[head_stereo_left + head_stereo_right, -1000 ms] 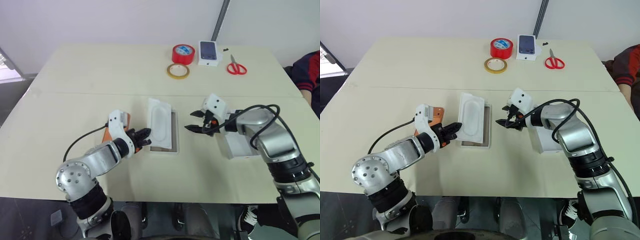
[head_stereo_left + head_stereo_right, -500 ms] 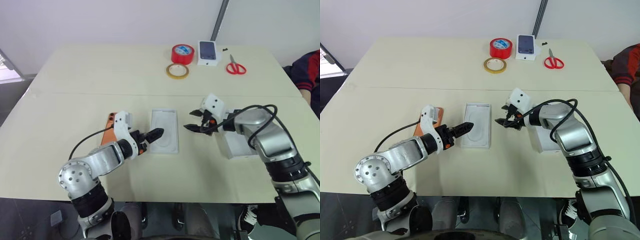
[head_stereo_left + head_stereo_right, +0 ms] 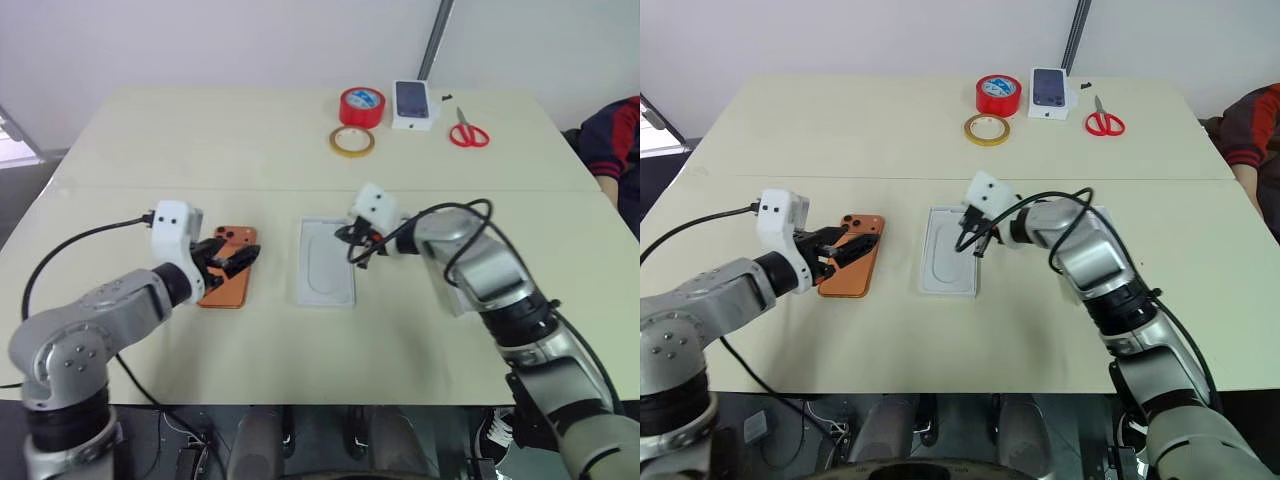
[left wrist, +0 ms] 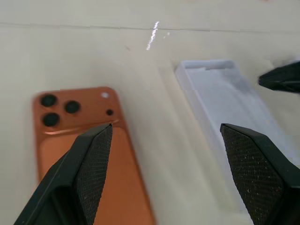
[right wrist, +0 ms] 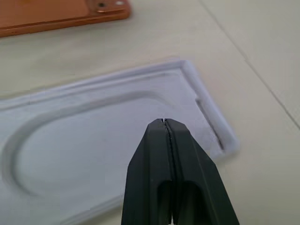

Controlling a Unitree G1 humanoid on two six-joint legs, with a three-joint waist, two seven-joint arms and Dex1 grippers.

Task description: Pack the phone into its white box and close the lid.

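Observation:
The orange phone (image 3: 226, 281) lies camera side up on the table, left of the white box (image 3: 326, 263). The box's moulded liner (image 5: 93, 150) lies flat inside it. My left gripper (image 3: 238, 260) is open just above the phone's far end; in the left wrist view one finger is over the phone (image 4: 89, 154) and the other over the box's edge. My right gripper (image 3: 352, 250) is shut with nothing in it, its tip (image 5: 164, 123) over the liner near the box's far right corner. My right forearm hides the lid.
At the table's far side are a red tape roll (image 3: 363, 106), a yellow tape ring (image 3: 353, 141), a small carton with a phone picture (image 3: 415, 104) and red scissors (image 3: 468, 133). A person's sleeve (image 3: 615, 140) shows at the right edge.
The left gripper let go of the liner, which dropped flat into the box, then opened and swung left over the phone. The right gripper shut and moved left to the box.

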